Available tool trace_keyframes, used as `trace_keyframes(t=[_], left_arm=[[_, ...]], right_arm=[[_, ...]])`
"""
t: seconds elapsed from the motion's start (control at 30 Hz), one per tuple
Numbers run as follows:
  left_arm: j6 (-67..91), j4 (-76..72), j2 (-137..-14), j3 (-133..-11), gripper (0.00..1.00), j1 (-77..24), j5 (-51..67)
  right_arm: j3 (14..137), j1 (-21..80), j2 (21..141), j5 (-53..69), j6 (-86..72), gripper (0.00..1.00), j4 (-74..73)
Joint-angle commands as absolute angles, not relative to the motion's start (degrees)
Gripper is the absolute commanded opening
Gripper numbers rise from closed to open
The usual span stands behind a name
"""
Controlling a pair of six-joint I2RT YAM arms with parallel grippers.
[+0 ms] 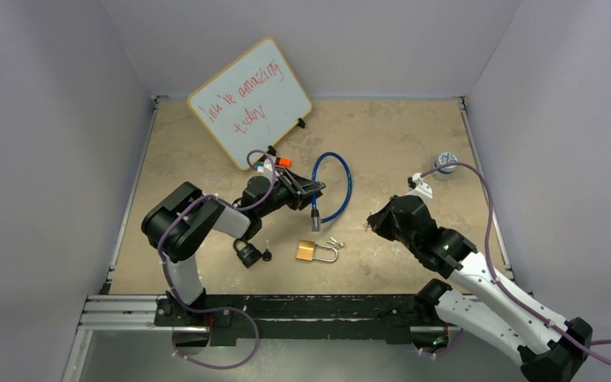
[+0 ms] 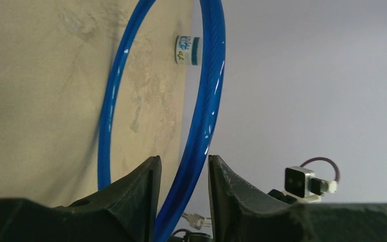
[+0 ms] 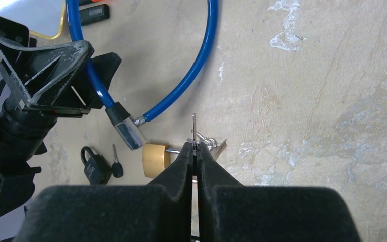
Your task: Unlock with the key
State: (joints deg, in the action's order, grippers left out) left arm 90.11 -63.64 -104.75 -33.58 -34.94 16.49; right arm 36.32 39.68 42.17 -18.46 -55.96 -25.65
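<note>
Left of the right gripper (image 3: 195,147), clenched on the key (image 3: 193,128), lies the cable lock's barrel (image 3: 128,132), slanted against the blade's line. Its blue cable (image 2: 210,101) passes between the left gripper's (image 2: 183,161) released fingers.

Two robot arms, the left arm (image 1: 199,219) and the right arm (image 1: 461,263), are pictured with three locks: one brass padlock (image 1: 305,251), one black padlock (image 1: 246,254) and one blue cable lock (image 1: 342,179). Also seen: one black-headed key (image 1: 267,255), one thin key blade (image 3: 193,126), one bunch of silver keys (image 1: 336,243) too small to count, one whiteboard (image 1: 249,99), one small canister (image 1: 445,164).
</note>
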Motion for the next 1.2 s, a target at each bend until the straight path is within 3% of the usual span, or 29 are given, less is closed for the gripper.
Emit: trace_keyframes(t=[0.0,0.17,0.37,0.47,0.57,0.63,0.8,1.17], left_arm=[[81.29,-56.31,-101.84,-38.16,0.4,-34.34,17.66],[69.27,-37.5,-98.8,-43.19,0.36,-34.37,16.21],[58.21,-18.63,-96.41,-48.18,0.44,-34.36,15.08],[55.96,-11.17,-97.63,-50.74,0.33,-34.37,17.57],[55.21,-7.57,-98.18,-52.34,0.15,-34.35,18.77],[55.2,-6.29,-97.89,-53.31,0.0,-34.32,19.25],[59.02,-5.99,-97.98,-57.76,0.0,-34.19,24.7],[87.03,-29.55,-101.28,-62.06,0.0,-29.64,39.22]], right_arm=[[36.02,39.52,42.56,-18.28,-56.89,0.0,-23.97],[35.18,39.51,42.48,-16.86,-57.26,0.0,-23.99],[33.95,39.5,42.45,-16.41,-57.26,0.0,-23.12],[33.38,39.55,42.74,-16.27,-57.22,0.0,-22.22],[33.22,39.47,43.46,-15.94,-56.88,0.0,-21.58],[33.24,39.51,44.06,-15.6,-56.56,0.0,-20.96],[32.83,39.51,45.4,-12.15,-54.93,0.0,-16.48],[23.07,34.56,43.73,16.28,-52.48,0.0,17.47]])
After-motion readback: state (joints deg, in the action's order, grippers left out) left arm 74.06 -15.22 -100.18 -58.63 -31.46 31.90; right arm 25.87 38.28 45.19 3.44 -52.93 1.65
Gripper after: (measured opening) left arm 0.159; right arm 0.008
